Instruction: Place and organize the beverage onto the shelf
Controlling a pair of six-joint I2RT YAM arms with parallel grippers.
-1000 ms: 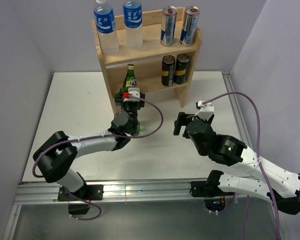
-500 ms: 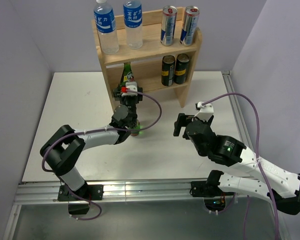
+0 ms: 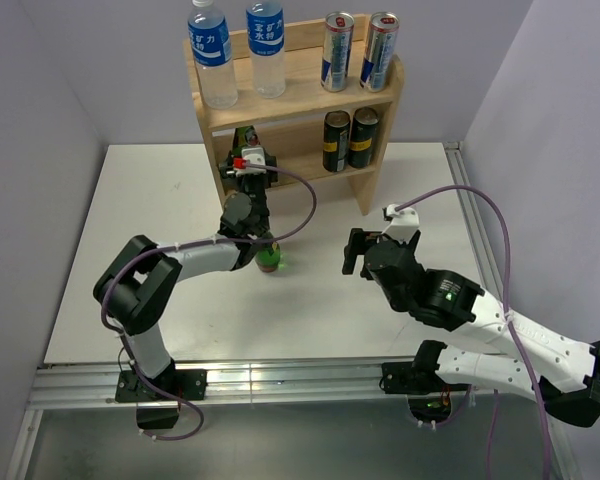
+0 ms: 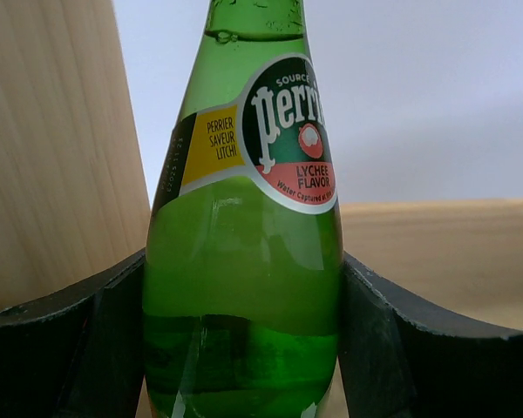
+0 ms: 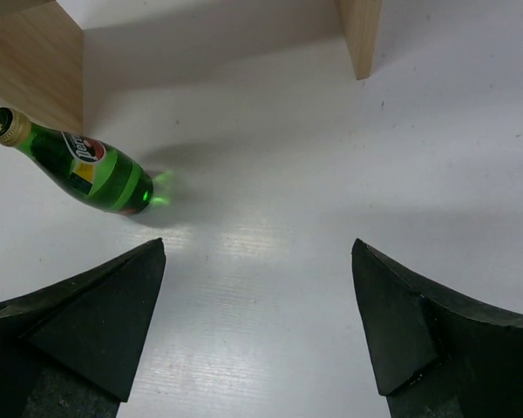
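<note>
**White table (image 3: pixel 160 200), lilac walls: Perrier bottle (image 4: pixel 248 148) at the shelf (image 3: pixel 383 130)**

The left gripper (image 4: pixel 244 270) clamps its dark fingers on the green glass Perrier bottle, which is filled to the neck. The bottle is at the left end of the light-wood shelf's lower tier, beside the side panel. Two dark cans (image 3: pixel 337 140) share that tier. Two clear water bottles (image 3: pixel 212 60) and two silver cans (image 3: pixel 337 50) stand above. A second green bottle (image 5: pixel 87 174) stands on the table. The right gripper (image 5: pixel 257 252) gapes wide, empty.

left gripper (image 3: pixel 245 146) at shelf (image 3: pixel 385 120), holding green bottle (image 3: pixel 243 134)
</note>
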